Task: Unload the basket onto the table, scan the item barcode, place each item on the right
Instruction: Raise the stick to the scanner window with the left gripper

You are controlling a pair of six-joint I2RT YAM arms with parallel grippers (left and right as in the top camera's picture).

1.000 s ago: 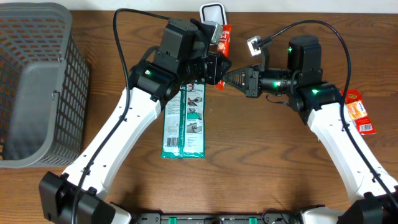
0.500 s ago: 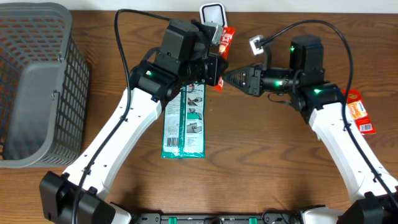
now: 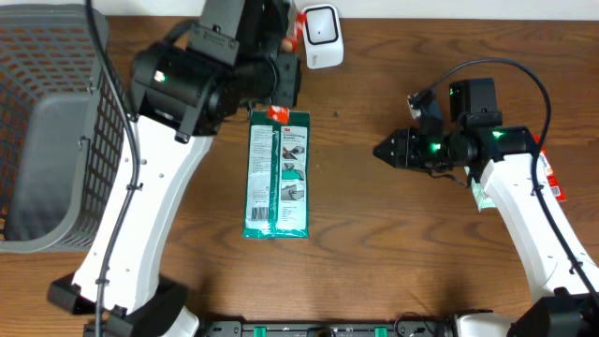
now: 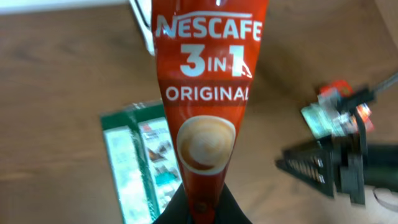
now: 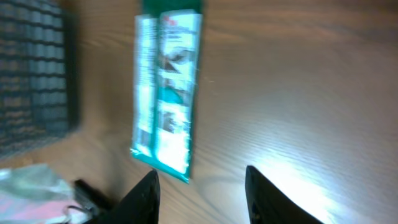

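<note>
My left jaws pinch the red Nescafe sachet [image 4: 205, 93], holding it up over the far end of the green packet [image 3: 278, 178]. My right jaws are spread and hold nothing, well right of that packet

Overhead: bright, even, sharp; only soft shadows on the table [image 3: 374, 243]. Left wrist: sachet [image 4: 205, 93] print crisp up close, everything behind it soft and out of focus. Right wrist: heavy blur, pack [image 5: 165, 87] smeared, white glare patch on the wood lower right, left edge dim.
</note>
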